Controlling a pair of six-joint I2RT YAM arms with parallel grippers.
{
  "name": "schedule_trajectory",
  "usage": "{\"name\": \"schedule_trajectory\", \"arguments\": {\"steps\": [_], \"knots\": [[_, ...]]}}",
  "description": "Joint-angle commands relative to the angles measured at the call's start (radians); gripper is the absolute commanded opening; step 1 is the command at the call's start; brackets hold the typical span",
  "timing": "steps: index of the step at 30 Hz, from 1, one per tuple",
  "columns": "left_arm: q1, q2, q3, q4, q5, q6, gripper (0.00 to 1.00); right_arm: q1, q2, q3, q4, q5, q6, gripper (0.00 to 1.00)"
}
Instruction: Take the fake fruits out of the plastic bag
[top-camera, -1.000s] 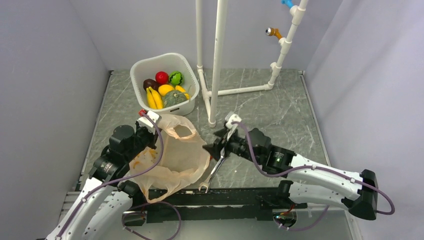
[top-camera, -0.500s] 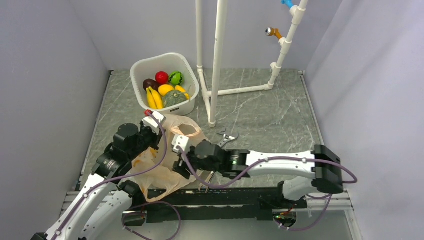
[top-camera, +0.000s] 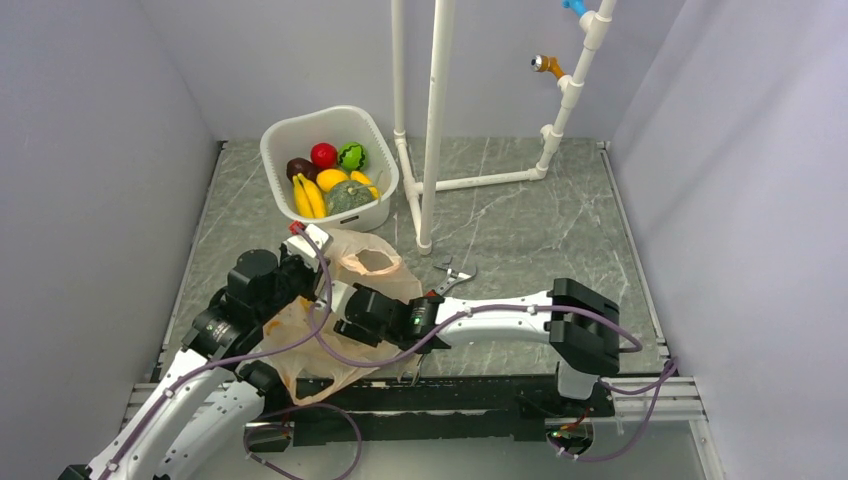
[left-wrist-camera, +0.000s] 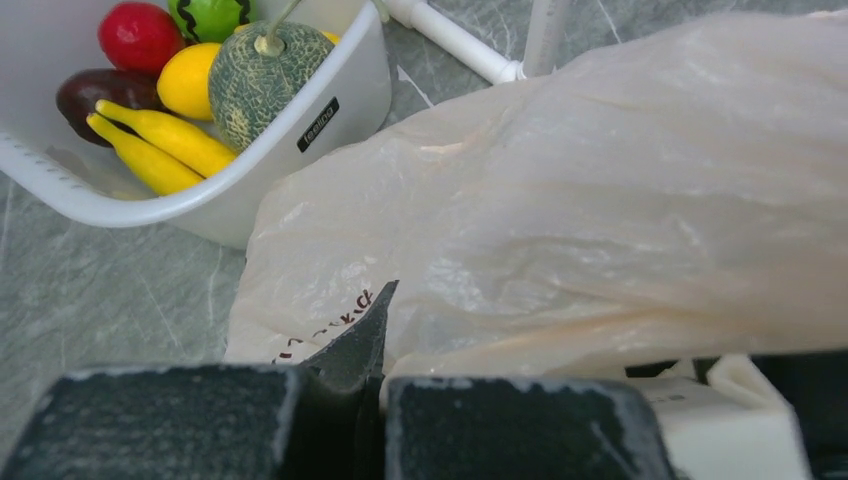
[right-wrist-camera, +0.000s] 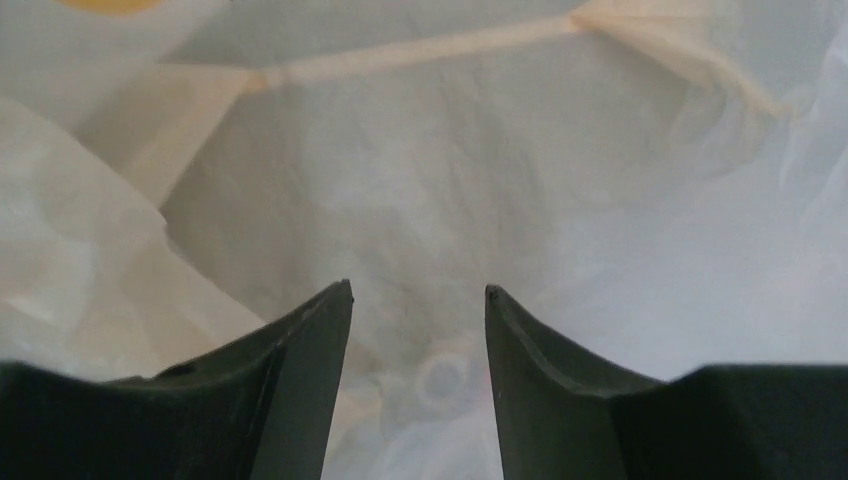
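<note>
- The left pincer (left-wrist-camera: 382, 398) is clamped on the bag (left-wrist-camera: 600, 200) edge, seemingly to anchor it.
- The right pincer (right-wrist-camera: 418, 300), fingers spread, sits inside the bag with only film ahead of it, apparently checking for leftovers.
- The fruits (left-wrist-camera: 200, 85) lie in the tub (left-wrist-camera: 350, 75), beyond the left pincer.

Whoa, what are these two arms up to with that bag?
The left gripper is pinching the edge of the thin, crinkly beige-peach plastic bag. The right gripper, jaws open, is reaching inside it. Several plastic toy fruits already sit in the white rigid tub behind; whether any remain in the bag is unclear.
</note>
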Motion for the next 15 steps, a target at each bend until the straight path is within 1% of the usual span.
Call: {"name": "schedule_trajectory", "arguments": {"steps": [1,3,4,6,8,10,13,14,15], "knots": [[-0.009,-0.008,0.012,0.024,-0.010,0.015,0.00,-0.007,0.033,0.041,-0.108,-0.051,-0.070,0.56],[-0.011,-0.011,0.011,0.024,-0.016,0.016,0.00,-0.007,0.022,0.023,-0.100,-0.158,-0.081,0.62],[-0.012,-0.012,0.011,0.024,-0.018,0.015,0.00,-0.007,0.018,0.013,-0.094,-0.198,-0.085,0.66],[-0.012,-0.010,0.011,0.025,-0.020,0.016,0.00,-0.006,0.026,0.009,-0.096,-0.244,-0.090,0.74],[-0.013,-0.006,0.013,0.023,-0.018,0.015,0.00,-0.002,0.042,0.011,-0.091,-0.276,-0.077,0.78],[-0.014,-0.004,0.015,0.020,-0.021,0.014,0.00,0.008,0.042,-0.010,-0.045,-0.307,-0.053,0.85],[-0.015,-0.015,0.018,0.017,-0.029,0.007,0.00,0.039,0.013,-0.094,0.075,-0.293,-0.008,0.93],[-0.015,-0.024,0.014,0.021,-0.029,0.004,0.00,0.052,0.007,-0.119,0.114,-0.238,0.002,0.96],[-0.016,-0.037,0.009,0.029,-0.029,0.001,0.00,0.065,0.002,-0.143,0.156,-0.177,0.008,0.97]]}}
